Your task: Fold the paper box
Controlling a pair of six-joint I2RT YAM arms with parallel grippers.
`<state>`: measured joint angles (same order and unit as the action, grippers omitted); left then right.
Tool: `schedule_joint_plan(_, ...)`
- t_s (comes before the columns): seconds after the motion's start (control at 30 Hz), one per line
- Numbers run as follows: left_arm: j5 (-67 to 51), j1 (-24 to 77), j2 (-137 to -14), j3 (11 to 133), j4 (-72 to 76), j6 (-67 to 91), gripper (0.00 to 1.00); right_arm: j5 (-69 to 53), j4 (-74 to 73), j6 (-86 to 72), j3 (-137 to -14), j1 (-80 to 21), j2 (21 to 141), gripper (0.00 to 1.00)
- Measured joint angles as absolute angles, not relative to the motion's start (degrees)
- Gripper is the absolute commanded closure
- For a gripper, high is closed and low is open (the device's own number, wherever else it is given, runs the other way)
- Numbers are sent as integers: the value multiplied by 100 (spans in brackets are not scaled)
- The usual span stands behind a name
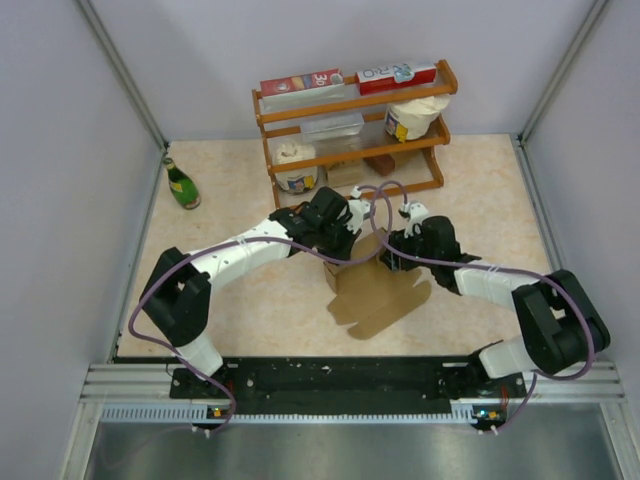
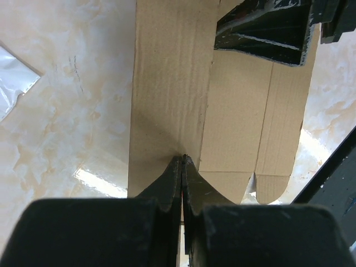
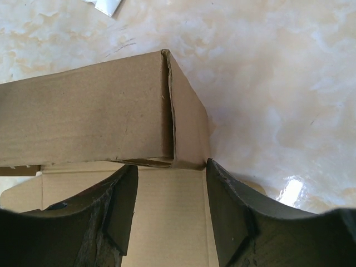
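1. The paper box [image 1: 378, 290] sits mid-desk [image 1: 250, 305], between the two arms and in front of the wooden rack [image 1: 350, 100].
2. It looks about half folded. At the far end, walls stand up and meet at a corner. The near panels and flaps lie flat and open.
3. What seems left is to raise those flat panels, tuck the flaps and close the top.
4. The left claw [image 2: 182, 159] is pinched tight, apparently against the broad face of an upright wall.
5. The right claw [image 3: 169, 175] is part open, with one finger either side of the raised corner. The box floor lies below it, and I cannot tell whether either finger touches the wall.
6. A green bottle [image 1: 182, 185] stands well apart at the far left.
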<state>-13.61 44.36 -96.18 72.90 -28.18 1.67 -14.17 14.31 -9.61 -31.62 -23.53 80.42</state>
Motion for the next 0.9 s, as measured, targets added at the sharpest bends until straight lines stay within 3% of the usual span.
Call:
schedule_joint_plan(0.47,-1323,4429,-9804,7478,-2856,150,100,-1540,2040,-902,-3159,-2353,8418,49)
schedule_joint_plan(0.9,-1310,4425,-9907,7599,-2919,130,100,-1791,2926,-923,-3157,-2353,8862,61)
